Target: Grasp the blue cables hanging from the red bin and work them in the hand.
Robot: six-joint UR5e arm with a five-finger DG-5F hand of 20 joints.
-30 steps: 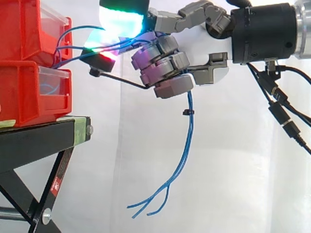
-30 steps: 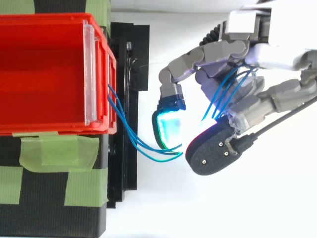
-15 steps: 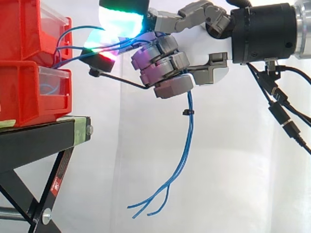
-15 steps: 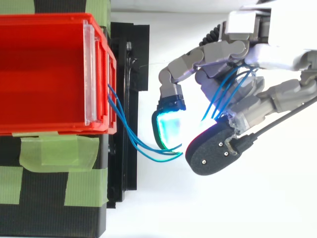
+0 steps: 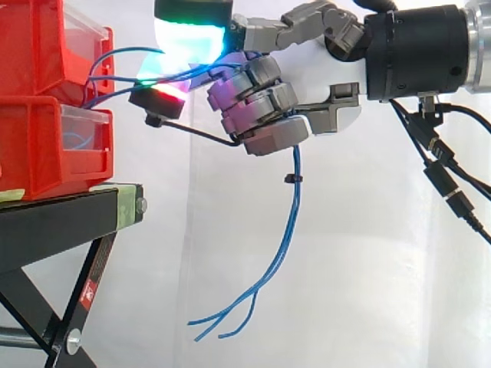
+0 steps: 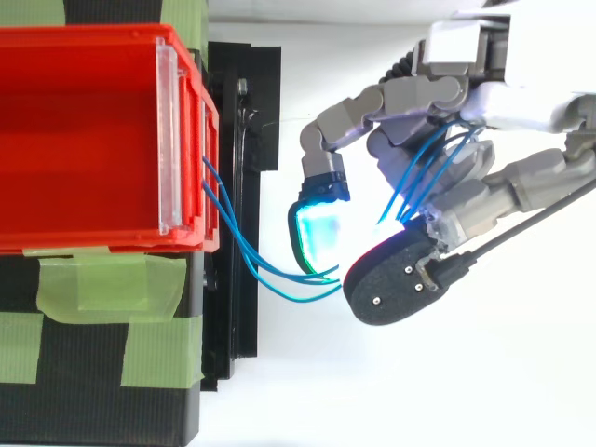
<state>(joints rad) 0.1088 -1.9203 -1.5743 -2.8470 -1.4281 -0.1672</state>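
I see one fingertip pad point(image 5: 188, 34) glowing cyan with a green edge. It points down at the top of the side view. Just below it is the thumb pad point(image 5: 157, 100), which is dark with a red glow on its upper face. The blue cables point(image 5: 290, 230) pass between these two pads. In the top view the cyan pad point(image 6: 317, 237) and the dark thumb pad point(image 6: 391, 289) stand close together, with the cable loop point(image 6: 279, 279) reaching them from the left.

The other fingers of the hand point(image 5: 261, 100) are curled over the cables, so I report the hand as gripping the bundle. In the top view, blue strands cross the palm between the bent fingers.

Routing of the cables:
- They leave the front of the lower red bin and arc across open air to the pads.
- They run through the curled fingers and hang down below the hand.
- A small black tie point(image 5: 291, 178) binds them just under the hand.
- The free ends splay apart near the bottom of the side view.

A lower red bin point(image 5: 38, 146) sits under the upper one on the black stand point(image 5: 61, 222). Green tape point(image 6: 112, 284) holds the bin to the stand. A white curtain point(image 5: 345, 268) hangs behind.
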